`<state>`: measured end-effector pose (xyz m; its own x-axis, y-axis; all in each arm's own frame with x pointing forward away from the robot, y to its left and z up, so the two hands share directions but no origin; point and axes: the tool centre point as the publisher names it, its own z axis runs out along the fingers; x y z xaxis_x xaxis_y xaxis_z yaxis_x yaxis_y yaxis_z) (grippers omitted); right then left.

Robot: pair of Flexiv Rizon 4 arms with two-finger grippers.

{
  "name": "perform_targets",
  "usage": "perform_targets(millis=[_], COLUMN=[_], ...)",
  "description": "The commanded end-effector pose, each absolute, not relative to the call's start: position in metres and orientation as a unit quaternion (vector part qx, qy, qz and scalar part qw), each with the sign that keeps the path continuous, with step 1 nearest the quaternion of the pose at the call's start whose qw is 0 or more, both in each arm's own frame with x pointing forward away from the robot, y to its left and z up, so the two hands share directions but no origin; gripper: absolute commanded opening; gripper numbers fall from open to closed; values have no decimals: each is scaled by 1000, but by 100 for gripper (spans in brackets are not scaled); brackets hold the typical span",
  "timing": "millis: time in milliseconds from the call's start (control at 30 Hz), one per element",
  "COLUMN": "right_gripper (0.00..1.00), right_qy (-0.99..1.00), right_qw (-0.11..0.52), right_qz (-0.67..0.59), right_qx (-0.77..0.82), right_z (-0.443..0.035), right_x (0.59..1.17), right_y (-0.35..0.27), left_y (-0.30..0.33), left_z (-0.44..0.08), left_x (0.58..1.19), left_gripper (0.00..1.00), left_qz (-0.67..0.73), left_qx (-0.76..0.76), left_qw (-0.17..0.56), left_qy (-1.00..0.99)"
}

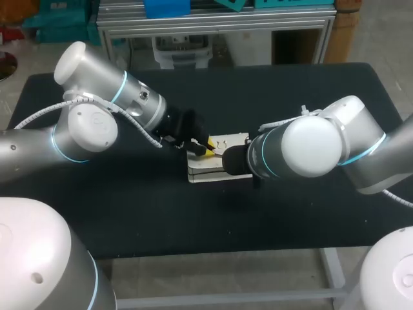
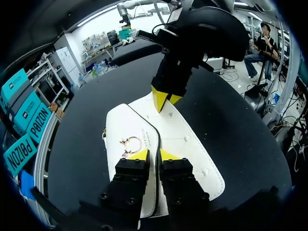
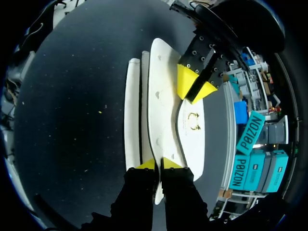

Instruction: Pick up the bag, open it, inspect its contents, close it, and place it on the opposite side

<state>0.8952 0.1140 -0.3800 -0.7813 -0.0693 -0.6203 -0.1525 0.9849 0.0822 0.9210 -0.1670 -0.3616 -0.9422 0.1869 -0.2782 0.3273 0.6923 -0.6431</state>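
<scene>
Black tabletop [image 1: 129,206] carries 1 white bag [image 1: 203,171], lying flat near its middle. You have 2 grippers on it from opposite ends. The left gripper [image 2: 154,155] is nearly closed, pinching the flap's edge, and the right gripper [image 3: 159,164] pinches the other end likewise, probably so one steadies while one lifts. 1 gold ring clasp [image 2: 131,143] shows.
</scene>
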Motion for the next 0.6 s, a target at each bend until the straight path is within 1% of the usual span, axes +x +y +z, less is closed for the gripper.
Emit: perform_targets(millis=[33, 100, 233, 267, 500, 567, 600], right_gripper=[0, 0, 0, 0, 0, 0, 12], right_qy=[912, 912, 912, 912, 912, 912, 912], right_qw=[399, 399, 399, 399, 399, 399, 399], right_qz=[72, 72, 72, 72, 73, 74, 76], right_qx=[-55, -55, -55, -55, -55, -55, -55], right_z=[-385, -385, -385, -385, -384, -383, -383], right_x=[894, 894, 894, 894, 893, 893, 892], right_y=[113, 113, 113, 113, 113, 113, 113], left_y=[-159, -159, -160, -160, -159, -159, -158], left_z=[-352, -346, -340, -339, -334, -333, -332], left_x=[921, 924, 928, 929, 935, 936, 936], left_gripper=[46, 51, 56, 59, 57, 60, 63], left_qz=[-377, -382, -388, -389, -404, -405, -406], left_qx=[141, 140, 140, 140, 125, 118, 117], left_qw=[107, 109, 111, 111, 96, 95, 92], left_qy=[909, 907, 904, 904, 901, 902, 902])
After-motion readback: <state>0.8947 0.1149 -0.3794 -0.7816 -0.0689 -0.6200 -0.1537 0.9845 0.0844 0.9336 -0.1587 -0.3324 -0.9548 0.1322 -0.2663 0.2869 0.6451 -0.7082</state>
